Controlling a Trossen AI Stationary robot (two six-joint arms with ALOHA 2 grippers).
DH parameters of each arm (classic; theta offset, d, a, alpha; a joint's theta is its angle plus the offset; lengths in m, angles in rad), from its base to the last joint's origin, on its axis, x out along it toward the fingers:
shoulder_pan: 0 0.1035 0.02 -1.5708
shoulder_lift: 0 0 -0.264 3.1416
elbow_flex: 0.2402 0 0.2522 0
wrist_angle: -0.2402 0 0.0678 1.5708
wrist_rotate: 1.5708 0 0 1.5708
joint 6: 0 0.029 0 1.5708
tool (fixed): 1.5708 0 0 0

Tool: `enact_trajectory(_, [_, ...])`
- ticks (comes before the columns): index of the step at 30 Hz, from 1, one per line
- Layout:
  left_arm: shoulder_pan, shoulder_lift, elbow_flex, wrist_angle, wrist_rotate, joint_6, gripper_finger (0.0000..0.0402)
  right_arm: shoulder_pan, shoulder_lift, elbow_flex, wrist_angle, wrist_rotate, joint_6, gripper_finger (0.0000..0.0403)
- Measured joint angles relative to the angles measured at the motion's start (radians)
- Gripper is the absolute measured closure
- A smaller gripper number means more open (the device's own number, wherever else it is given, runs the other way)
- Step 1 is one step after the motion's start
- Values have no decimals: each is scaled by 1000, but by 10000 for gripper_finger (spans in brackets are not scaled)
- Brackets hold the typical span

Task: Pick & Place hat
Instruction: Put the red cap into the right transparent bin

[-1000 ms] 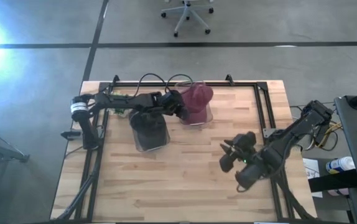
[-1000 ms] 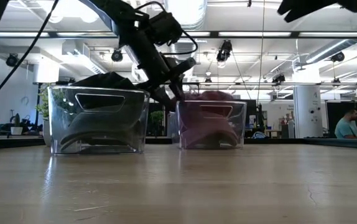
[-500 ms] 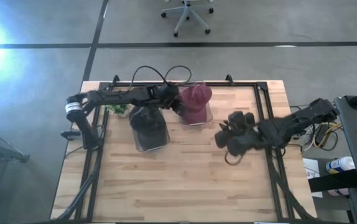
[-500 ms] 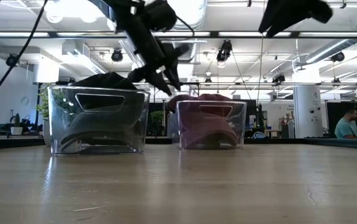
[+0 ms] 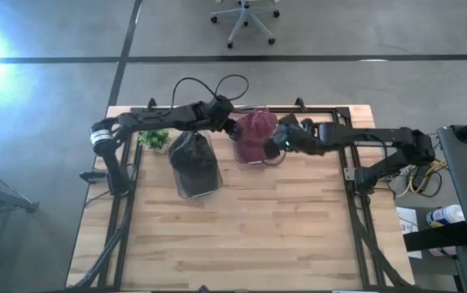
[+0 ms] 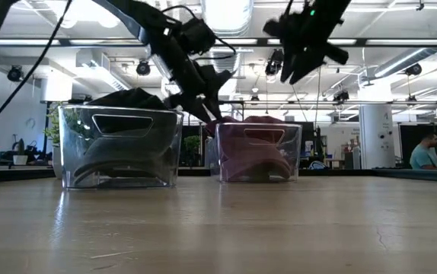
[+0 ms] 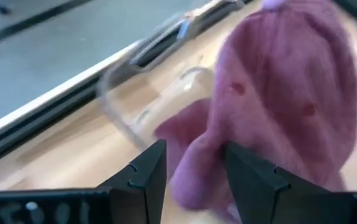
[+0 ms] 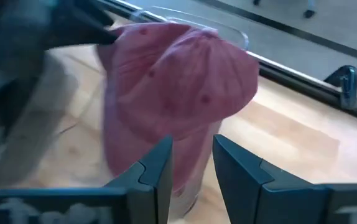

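A maroon hat (image 5: 255, 129) sits crown up in a small clear bin (image 6: 295, 152) at the table's far middle, bulging over the rim. My left gripper (image 7: 195, 148) is open, low over the hat's left edge (image 5: 235, 129) and close above the bin rim (image 6: 207, 110). My right gripper (image 8: 193, 142) is only slightly open, by the hat's right side (image 5: 276, 142) and well above it (image 6: 296, 61). Neither visibly touches the hat. A black hat (image 5: 193, 159) fills a similar clear bin (image 6: 119, 144) to the left.
A small green plant (image 5: 154, 140) stands left of the black hat's bin. A black metal rail (image 5: 217, 108) with cables runs along the far edge and down both sides. The near half of the wooden table (image 5: 242, 236) is bare. A person (image 6: 424, 152) is far off in the room.
My right gripper has swung from the near right part of the table toward the far edge and left, ending beside the maroon hat. My left gripper has shifted a little toward the far edge, risen slightly and rolled. Both hats stay in their bins.
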Motion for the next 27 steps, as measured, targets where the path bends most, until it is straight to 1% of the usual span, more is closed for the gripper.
enact_trajectory(1, [3,14,0,28,27,0,248,-24,13,0,4,-4,-15,294])
enact_trajectory(3, [4,42,0,60,43,1,248,-71,43,-2,2,-8,-49,294])
enact_trajectory(7, [3,101,7,64,47,13,248,-176,87,-2,2,-54,-126,294])
enact_trajectory(13, [5,131,35,66,48,24,248,-322,109,-6,12,-72,-294,294])
enact_trajectory(14, [5,131,38,67,46,27,248,-348,110,-6,18,-106,-330,294])
enact_trajectory(17, [7,131,54,69,28,37,248,-425,112,-19,86,-285,-429,294])
enact_trajectory(18, [9,131,58,69,27,37,248,-445,112,-28,112,-320,-449,294])
enact_trajectory(22, [11,132,63,80,25,36,248,-489,113,-70,206,-363,-499,294])
enact_trajectory(27, [11,134,51,82,24,32,248,-507,136,-119,315,-436,-559,294])
